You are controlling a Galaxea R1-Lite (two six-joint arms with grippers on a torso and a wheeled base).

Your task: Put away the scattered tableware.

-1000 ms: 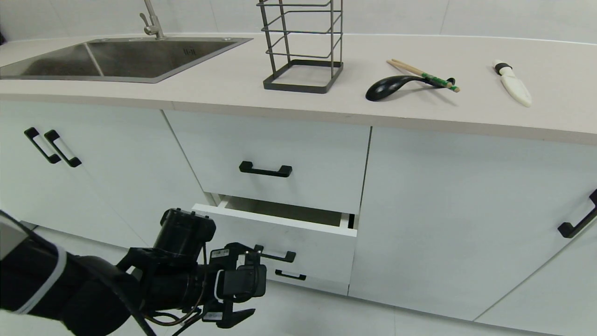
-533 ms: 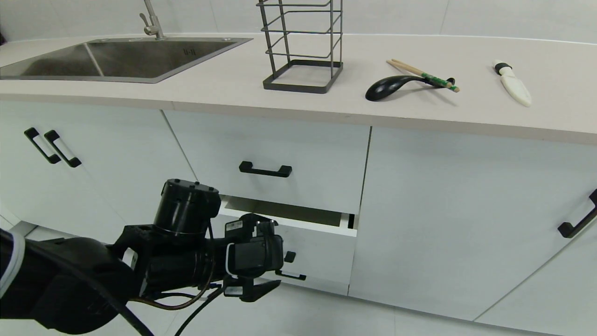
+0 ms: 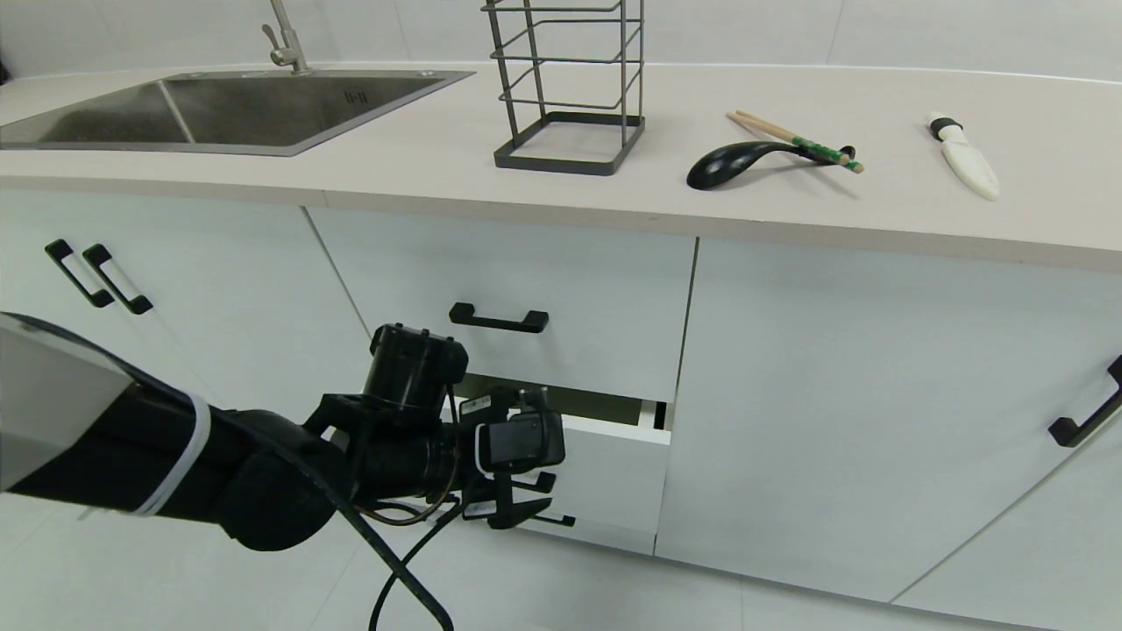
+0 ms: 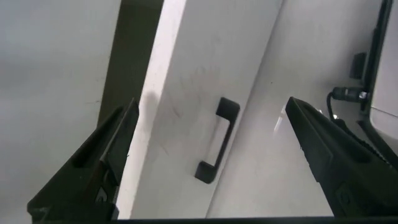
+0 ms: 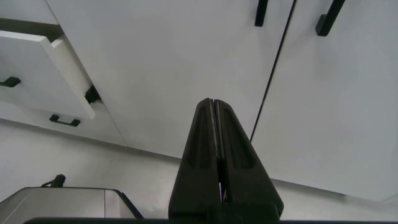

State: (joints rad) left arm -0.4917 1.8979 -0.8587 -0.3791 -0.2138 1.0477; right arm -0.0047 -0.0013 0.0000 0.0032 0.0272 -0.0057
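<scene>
A black spoon (image 3: pixel 734 164) with a deep bowl and a curved handle lies on the pale counter (image 3: pixel 421 166), to the right of a dark wire rack (image 3: pixel 570 88). A pair of wooden chopsticks (image 3: pixel 793 138) with green banding near one end lies slanted across the end of the spoon's handle and touches it. Farther right, well apart from both, lies a knife (image 3: pixel 964 163) in a cream sheath with a black collar, its tip pointing toward the counter's front edge. A steel sink (image 3: pixel 237 109) with a tap (image 3: pixel 285 39) is set into the counter at the left.

Below the counter, under the rack, are white drawers. The top one is shut and has a black bar handle (image 3: pixel 499 318). The drawer (image 3: pixel 614 464) under it is pulled partly out, so a dark gap shows above its white front.

The left arm stretches out low from the left and lies almost level. Its left gripper (image 3: pixel 536 456) is in front of the open drawer's front and points at it. Its two fingers are spread wide apart, one high and one low in the head view. In the left wrist view the drawer's black handle (image 4: pixel 214 140) shows between them, touching neither.

The right gripper (image 5: pixel 212 109) has its fingers pressed together with nothing between them. It points at the white cabinet doors to the right of the open drawer, apart from them.
</scene>
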